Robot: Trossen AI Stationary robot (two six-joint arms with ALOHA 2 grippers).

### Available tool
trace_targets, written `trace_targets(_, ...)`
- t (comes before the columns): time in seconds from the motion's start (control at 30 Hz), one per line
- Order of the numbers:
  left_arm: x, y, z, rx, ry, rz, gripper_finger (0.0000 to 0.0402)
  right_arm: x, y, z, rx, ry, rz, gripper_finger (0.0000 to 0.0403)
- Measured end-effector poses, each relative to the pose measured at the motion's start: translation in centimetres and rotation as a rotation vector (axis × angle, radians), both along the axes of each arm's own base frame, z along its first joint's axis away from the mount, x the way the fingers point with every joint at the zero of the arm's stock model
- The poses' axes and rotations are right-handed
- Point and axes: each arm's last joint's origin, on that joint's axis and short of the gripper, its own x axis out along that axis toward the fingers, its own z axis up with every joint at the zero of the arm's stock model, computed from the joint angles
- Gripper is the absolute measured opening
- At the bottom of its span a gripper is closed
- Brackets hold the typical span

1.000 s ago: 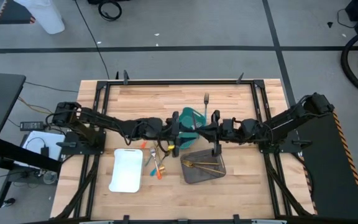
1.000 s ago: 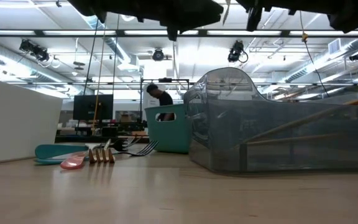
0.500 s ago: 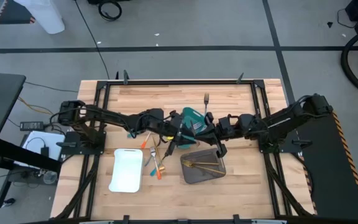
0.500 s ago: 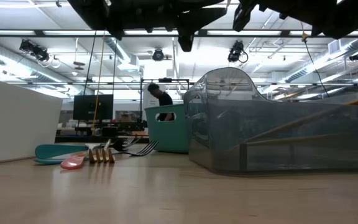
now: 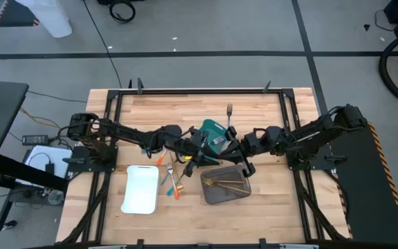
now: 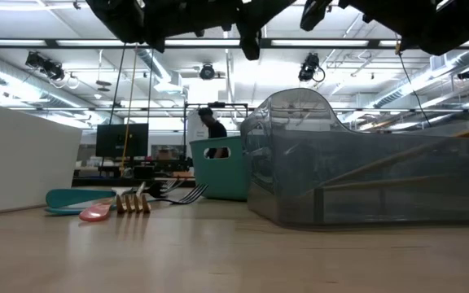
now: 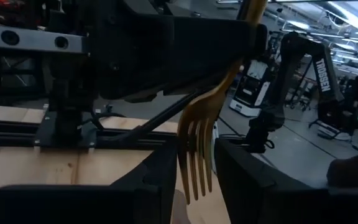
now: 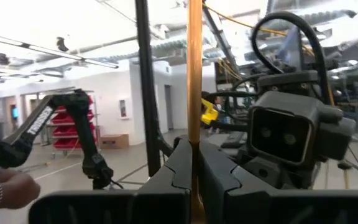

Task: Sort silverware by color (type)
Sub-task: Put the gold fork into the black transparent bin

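A: Where do we find the two arms?

B: Both meet over the middle of the wooden surface [image 5: 254,207]. The left gripper [image 5: 200,153] hangs beside the teal tray [image 5: 211,129], and the right gripper [image 5: 232,143] faces it from the other side, just above the grey tray [image 5: 225,194].

A: And the gold fork?

B: In the left wrist view we see the gold fork [image 7: 197,146] with its tines pointing down between the left fingers [image 7: 148,180]. In the right wrist view its gold handle runs straight up from between the right jaws, which are pressed together on it.

A: Are the left jaws gripping it too?

B: We cannot tell; they stand on either side of the tines, but contact is hard to make out from this angle.

A: What about the rest of the silverware?

B: Two gold pieces [image 5: 225,182] lie in the grey tray. A silver fork [image 5: 229,112] lies alone on the boards beyond the teal tray. A loose cluster of orange- and teal-handled utensils [image 5: 173,178] sits between the white tray [image 5: 141,197] and the grey one. In the low view we see fork tines [image 6: 133,203] and an orange fork handle lying near the teal tray.
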Motion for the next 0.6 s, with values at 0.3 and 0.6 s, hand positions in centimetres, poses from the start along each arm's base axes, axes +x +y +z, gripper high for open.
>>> trace_targets(0.3, 1.9, -1.8, -0.1, -0.069, -0.029, -0.071, 0.0084, 0.0, 0.3, 0.2, -0.08, -0.088, 0.115, 0.0017)
trace_targets(0.6, 3.5, -2.3, 0.2, -0.07, -0.041, -0.154, 0.0061, -0.2, 0.4, 0.4, -0.107, -0.117, 0.191, 0.0017)
